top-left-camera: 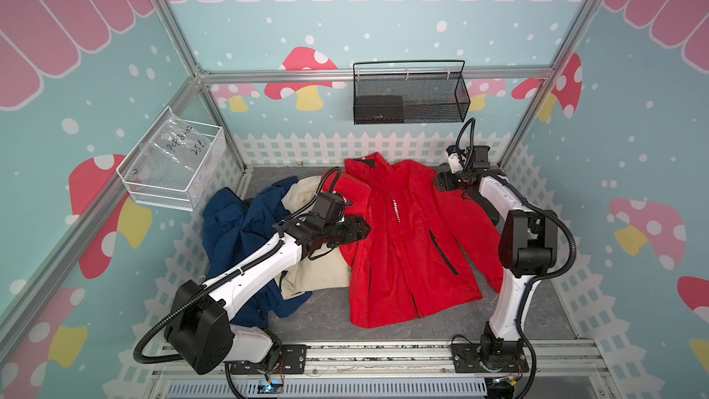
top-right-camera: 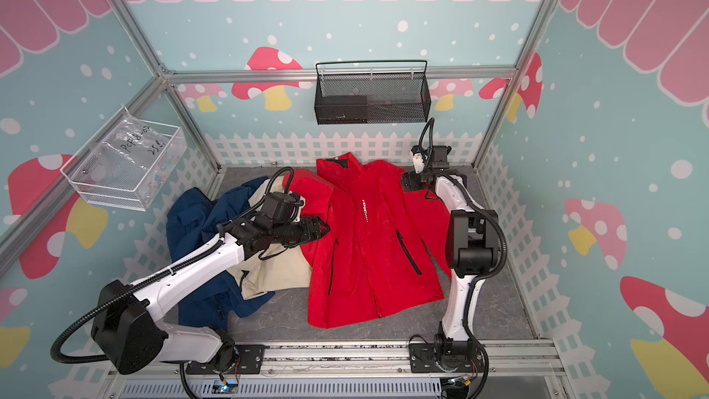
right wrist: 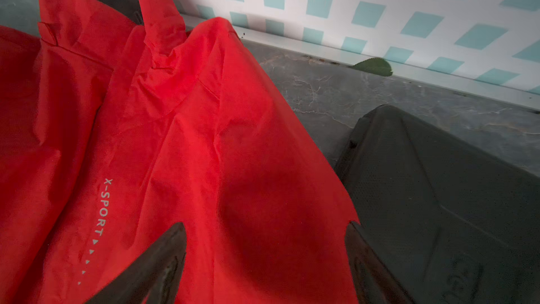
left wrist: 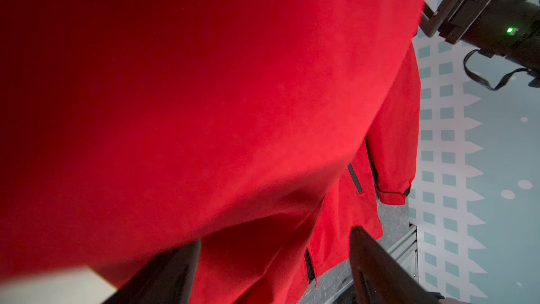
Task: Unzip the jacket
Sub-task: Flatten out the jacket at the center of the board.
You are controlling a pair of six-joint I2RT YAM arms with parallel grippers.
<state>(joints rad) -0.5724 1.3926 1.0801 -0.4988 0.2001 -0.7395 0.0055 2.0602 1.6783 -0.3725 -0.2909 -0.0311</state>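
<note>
Red jacket (top-left-camera: 406, 239) is lying front-up on the grey table (top-left-camera: 326, 308), seemingly zipped. I am hovering left gripper (top-left-camera: 362, 229) beside its sleeve and right gripper (top-left-camera: 441, 183) over its shoulder, both spread apart, empty, readying to pin fabric.

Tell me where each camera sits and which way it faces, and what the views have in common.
Top views: overhead at the front, looking down on the red jacket; left arm and right arm show whole.
Left wrist: on the left arm, close over the jacket, looking across it; left gripper open, right gripper beyond.
Right wrist: on the right arm, low by the jacket's shoulder, facing collar and fence wall; right gripper's fingers spread.
Shared: X-SPORT lettering shows in right wrist and both top views.
</note>
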